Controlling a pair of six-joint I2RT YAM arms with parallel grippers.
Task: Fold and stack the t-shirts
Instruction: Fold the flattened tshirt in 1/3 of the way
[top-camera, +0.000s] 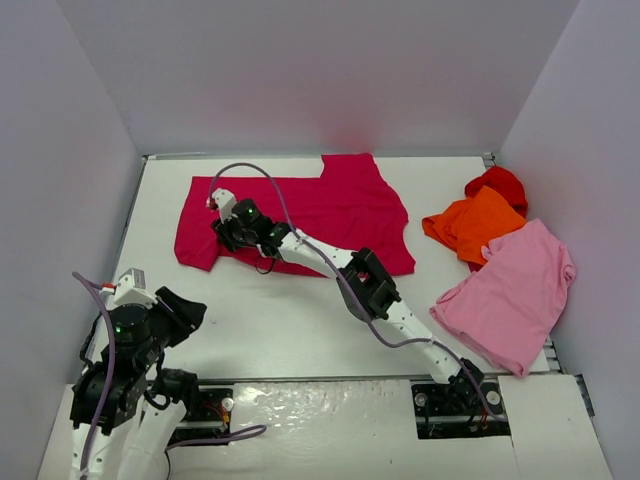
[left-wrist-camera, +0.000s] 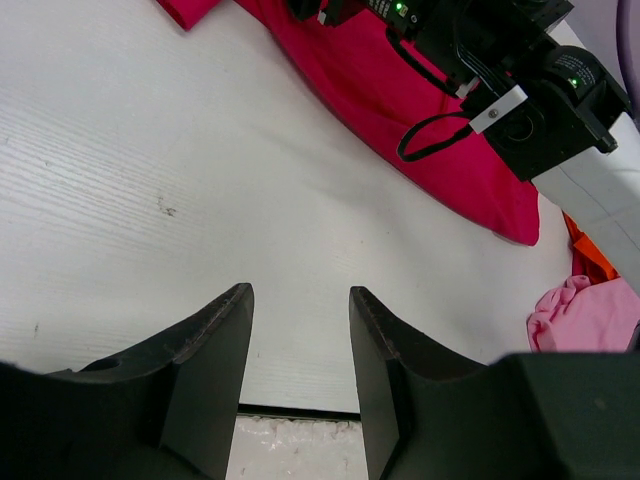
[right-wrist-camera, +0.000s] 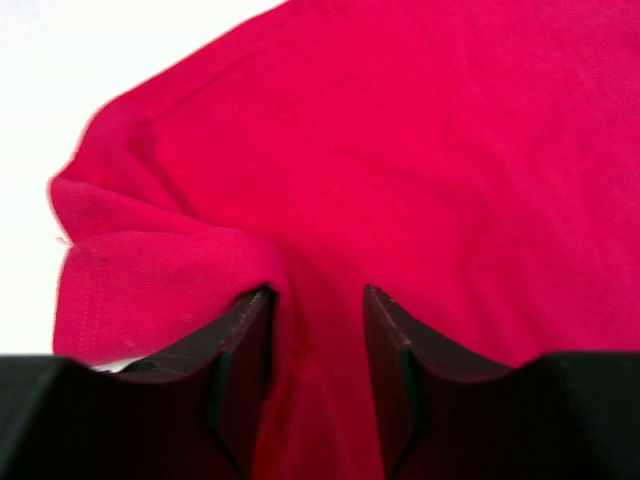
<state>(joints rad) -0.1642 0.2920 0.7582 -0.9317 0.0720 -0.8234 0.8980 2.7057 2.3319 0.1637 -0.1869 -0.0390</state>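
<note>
The right pincer (right-wrist-camera: 318, 300) is standing with its jaws parted astride a raised ridge of cloth at the near-left hem corner of the crimson t-shirt (top-camera: 330, 205), which is lying spread on the bench (top-camera: 290, 320), while the left pincer (left-wrist-camera: 300, 300), likewise parted and holding nothing, is hovering just off that shirt's near-left corner. I am judging that the ridge is risking a snag on a finger, dragging the hem corner crooked. Four shirts are showing: the crimson one, plus the orange t-shirt (top-camera: 478, 225), bright red t-shirt (top-camera: 500, 183) and light pink t-shirt (top-camera: 515, 290), overlapping to its right.
</note>
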